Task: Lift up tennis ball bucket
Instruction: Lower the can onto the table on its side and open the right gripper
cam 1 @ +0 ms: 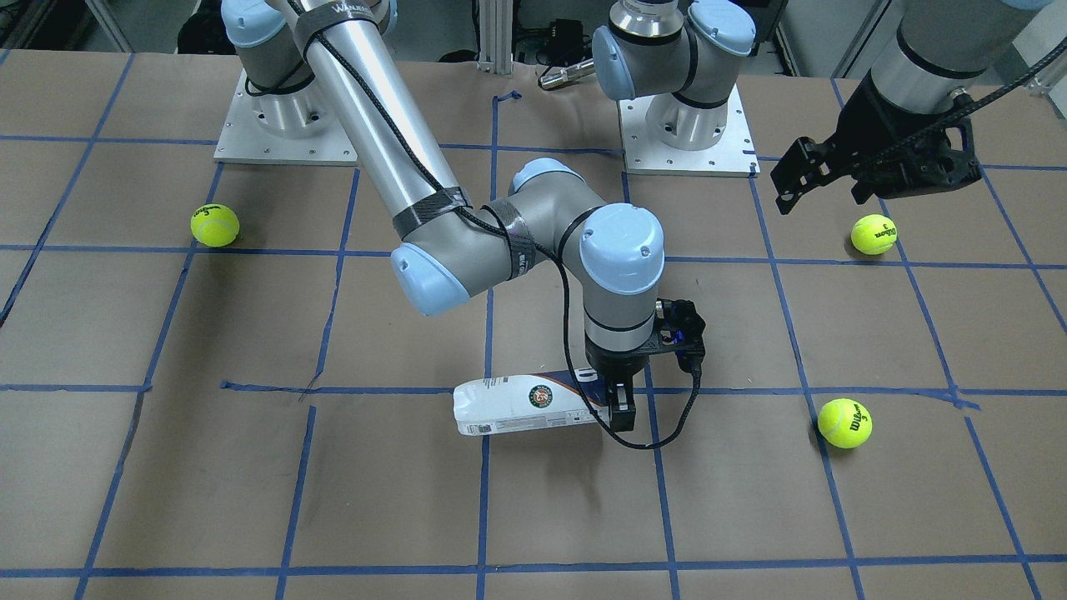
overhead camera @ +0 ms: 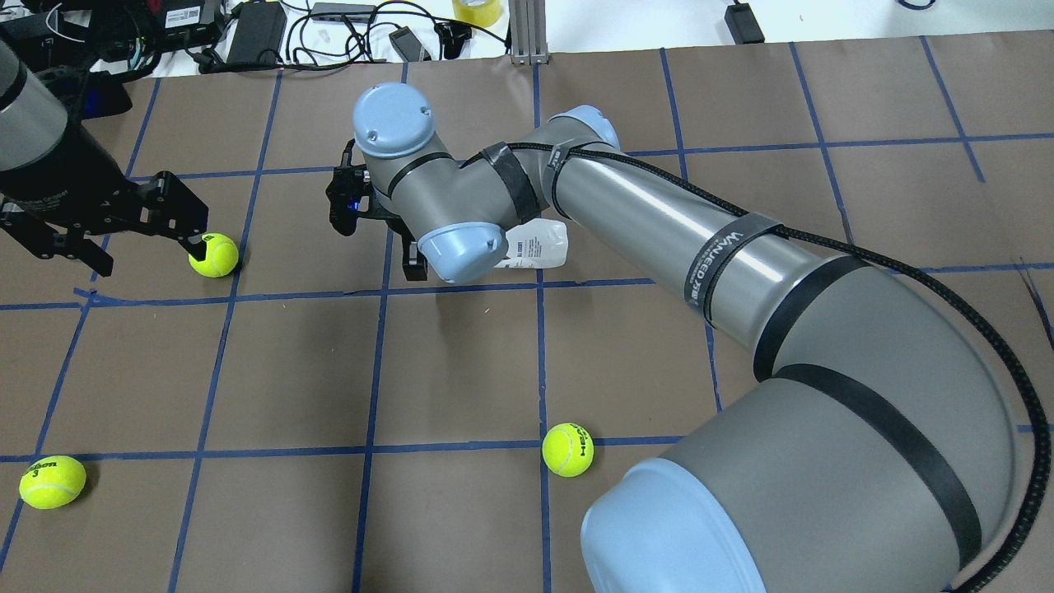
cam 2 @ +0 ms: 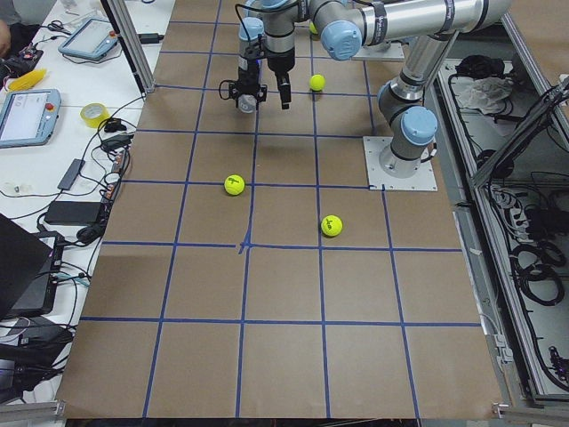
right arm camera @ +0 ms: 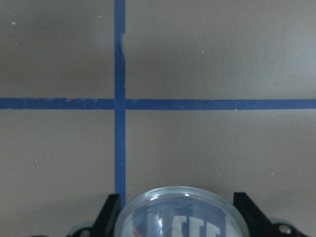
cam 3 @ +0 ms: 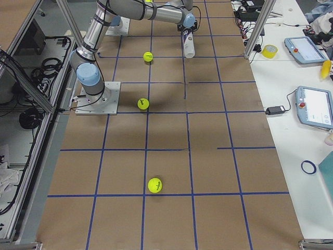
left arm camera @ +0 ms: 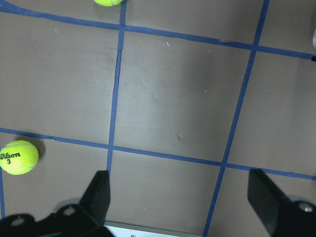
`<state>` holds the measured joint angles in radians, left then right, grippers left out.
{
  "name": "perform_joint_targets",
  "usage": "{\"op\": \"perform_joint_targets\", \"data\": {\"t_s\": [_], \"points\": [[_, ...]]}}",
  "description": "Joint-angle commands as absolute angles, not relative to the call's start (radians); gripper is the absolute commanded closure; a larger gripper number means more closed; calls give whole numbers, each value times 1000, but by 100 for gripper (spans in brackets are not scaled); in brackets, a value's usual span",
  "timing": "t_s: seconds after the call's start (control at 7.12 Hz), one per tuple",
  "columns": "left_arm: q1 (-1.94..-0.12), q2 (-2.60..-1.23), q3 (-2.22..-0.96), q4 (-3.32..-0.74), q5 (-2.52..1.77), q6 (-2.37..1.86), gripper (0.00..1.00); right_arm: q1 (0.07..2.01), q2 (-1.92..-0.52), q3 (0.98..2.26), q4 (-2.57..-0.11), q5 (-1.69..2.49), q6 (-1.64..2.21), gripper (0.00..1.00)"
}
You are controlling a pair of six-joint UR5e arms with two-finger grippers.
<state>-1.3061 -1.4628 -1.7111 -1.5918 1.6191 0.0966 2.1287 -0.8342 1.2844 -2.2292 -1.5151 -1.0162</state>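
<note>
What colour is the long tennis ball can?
The tennis ball bucket is mostly white, navy at one end; front-facing view shows it best.

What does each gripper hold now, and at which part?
The right gripper holds the tennis ball bucket near its navy end, fingers on both sides. The left gripper is open and empty.

tennis ball bucket (cam 1: 517, 406) | clear can, white-navy label | on its side | mid-table, across blue tape line (cam 1: 483, 475)
</note>
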Motion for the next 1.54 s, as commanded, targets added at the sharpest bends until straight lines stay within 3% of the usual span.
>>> {"op": "perform_joint_targets", "data": {"t_s": [0.0,0.7,1.4], "points": [[-1305,-1463,-1712,-1595,1623,95,0,2131,-821,1319,-2289,-1516,-1012,0],[-1304,-1495,-1701,-1600,1605,100,0,2056,-954,1338,-2199,-1494,-1014,0],[-1315,-1638,-1712,-1449,1236,94,0,1783,-1299,1342,-1707,-1439,-895,0]]}}
